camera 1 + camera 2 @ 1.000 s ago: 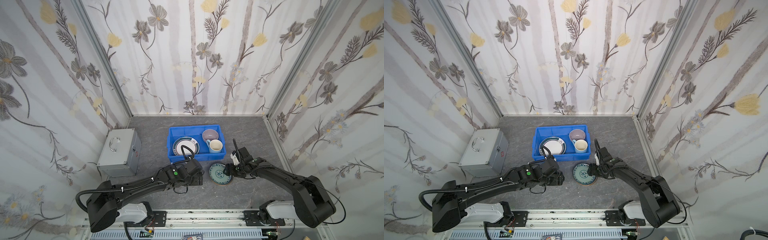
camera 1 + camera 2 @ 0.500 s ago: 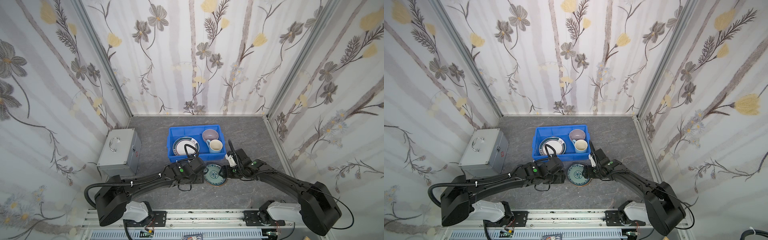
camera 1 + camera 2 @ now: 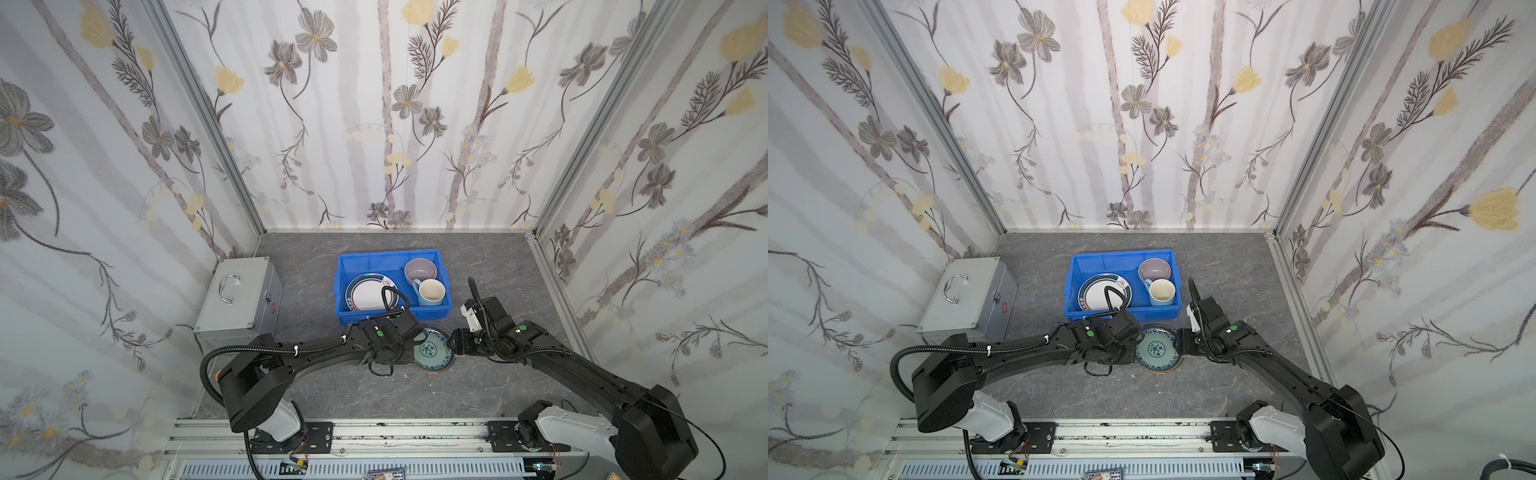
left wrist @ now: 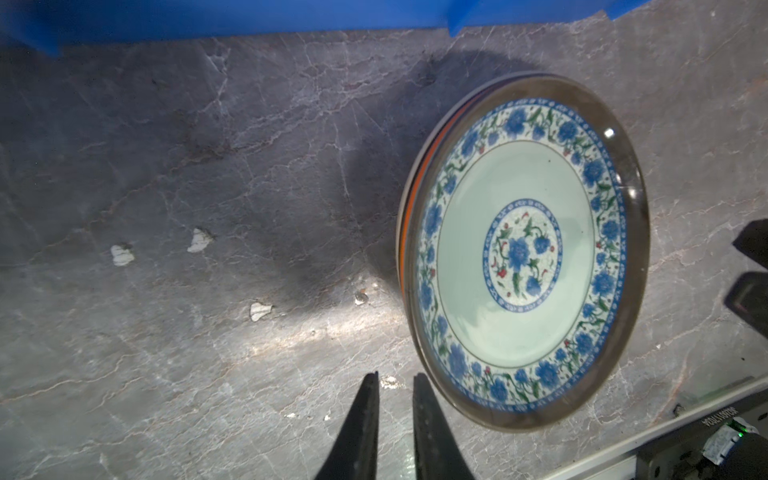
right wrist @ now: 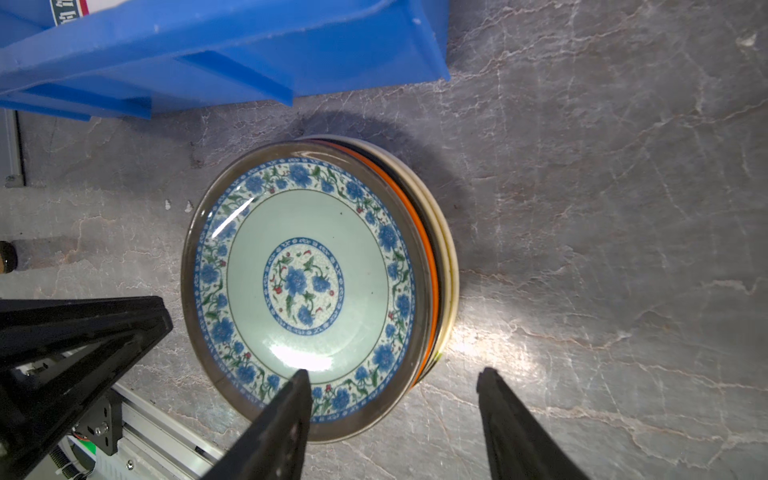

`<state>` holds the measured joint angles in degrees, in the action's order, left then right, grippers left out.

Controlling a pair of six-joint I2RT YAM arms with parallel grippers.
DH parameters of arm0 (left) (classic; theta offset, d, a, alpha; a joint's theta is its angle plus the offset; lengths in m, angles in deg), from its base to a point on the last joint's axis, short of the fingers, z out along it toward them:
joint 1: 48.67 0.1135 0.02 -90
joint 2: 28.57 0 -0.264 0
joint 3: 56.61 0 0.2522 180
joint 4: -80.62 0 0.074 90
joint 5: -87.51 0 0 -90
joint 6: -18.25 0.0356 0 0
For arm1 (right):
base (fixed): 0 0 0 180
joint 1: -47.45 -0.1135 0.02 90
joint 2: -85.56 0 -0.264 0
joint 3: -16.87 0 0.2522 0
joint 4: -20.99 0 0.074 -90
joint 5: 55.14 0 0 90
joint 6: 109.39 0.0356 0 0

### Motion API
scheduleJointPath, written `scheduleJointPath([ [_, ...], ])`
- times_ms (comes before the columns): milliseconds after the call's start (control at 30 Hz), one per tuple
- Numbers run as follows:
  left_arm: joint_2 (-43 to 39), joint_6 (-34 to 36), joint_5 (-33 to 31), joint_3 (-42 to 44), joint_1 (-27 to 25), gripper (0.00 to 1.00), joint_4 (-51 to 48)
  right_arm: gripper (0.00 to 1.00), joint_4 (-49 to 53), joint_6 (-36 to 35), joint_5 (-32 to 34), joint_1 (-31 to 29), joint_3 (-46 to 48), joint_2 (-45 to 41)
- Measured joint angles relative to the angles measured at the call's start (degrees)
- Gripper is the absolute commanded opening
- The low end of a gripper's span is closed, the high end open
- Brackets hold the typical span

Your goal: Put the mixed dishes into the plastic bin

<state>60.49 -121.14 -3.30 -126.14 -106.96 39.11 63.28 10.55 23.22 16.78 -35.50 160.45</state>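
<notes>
**Plate stack on the table, a pincer at either edge**

Top views: in both top views the blue plastic bin sits mid-table and holds a green-rimmed white plate, the lilac bowl and the pale blue mug. The teal-patterned plate lies outside the bin, on the table just in front of its near wall. The left gripper and right gripper flank this plate. A grey metal case stands well to the left.

Left wrist: the left gripper's jaws are almost pressed together. Only a thin strip of bare table shows between them, and they pinch nothing. One finger lies just beside the plate's rim.

Right wrist: the teal-patterned plate tops a stack of orange-edged, black and cream plates. The right gripper is spread wide, with one finger over the plate's inside and the other past the stack's edge. Whether it touches cannot be told.
</notes>
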Motion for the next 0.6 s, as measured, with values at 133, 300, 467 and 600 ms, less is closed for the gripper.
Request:
scheduleJointPath([
  [133, 1.05, 1.03, 0.74, -0.09, 0.92, 0.15, 0.68, 0.64, 0.00, 0.00, -0.04, 0.74, 0.24, -0.02],
  [300, 2.40, 1.62, 1.75, -1.07, 1.66, 0.14, 1.03, 0.64, 0.07, -0.22, -0.09, 2.01, 0.44, -0.02],
  [467, 0.74, 2.49, 1.92, -2.10, 1.81, 0.17, 0.33, 0.64, 0.17, -0.68, -0.26, 3.08, 0.42, 0.07],
  [600, -0.96, 2.71, 1.95, -2.97, 2.12, 0.18, -0.96, 0.64, 0.15, -1.07, -0.46, 3.72, 0.42, 0.24],
])
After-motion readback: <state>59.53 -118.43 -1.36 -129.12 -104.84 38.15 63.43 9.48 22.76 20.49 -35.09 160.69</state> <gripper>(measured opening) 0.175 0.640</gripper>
